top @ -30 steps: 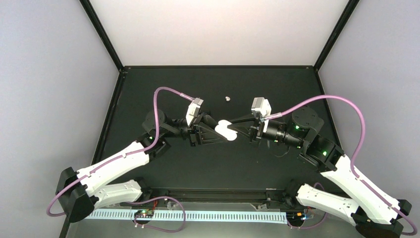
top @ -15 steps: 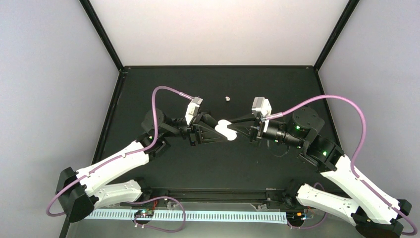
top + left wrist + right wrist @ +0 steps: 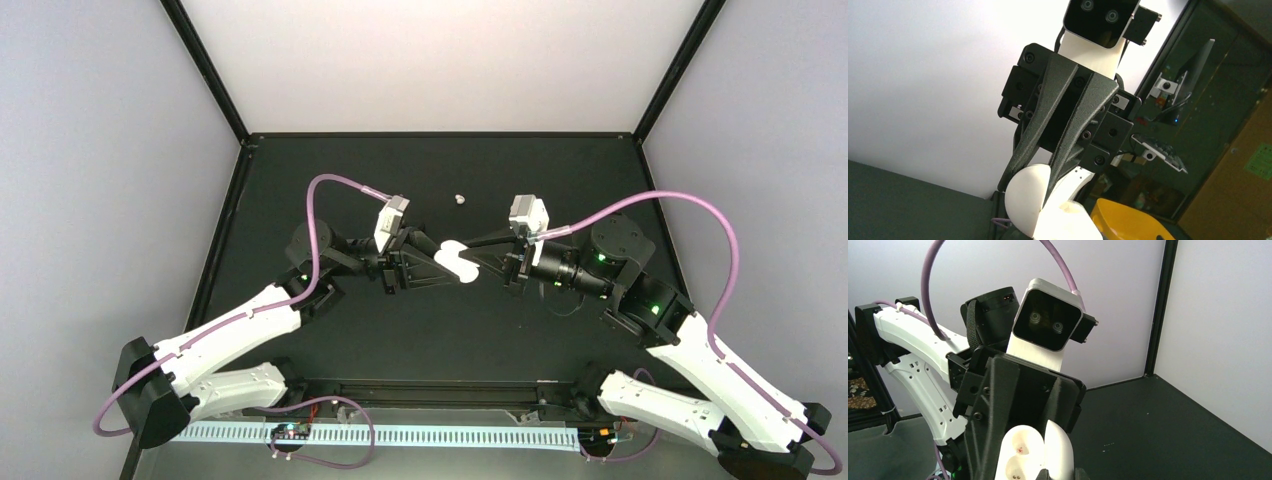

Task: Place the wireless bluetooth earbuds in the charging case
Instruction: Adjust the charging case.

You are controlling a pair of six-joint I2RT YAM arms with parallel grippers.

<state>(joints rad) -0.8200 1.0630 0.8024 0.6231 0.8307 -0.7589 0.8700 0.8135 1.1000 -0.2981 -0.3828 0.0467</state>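
open case (image 3: pixel 457 262) raised over desk (image 3: pixel 400 170) | left claw (image 3: pixel 438 264) clamped on it | right claw (image 3: pixel 482 267) likewise | white bud (image 3: pixel 459 198) far

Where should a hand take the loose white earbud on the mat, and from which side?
Pinch the earbud across its rounded body, coming straight down. It lies alone on the flat table behind the charging case, tiny and pebble-shaped, so a side approach would likely just push it. The left hand and right hand are both shut on the case, so one must release first.
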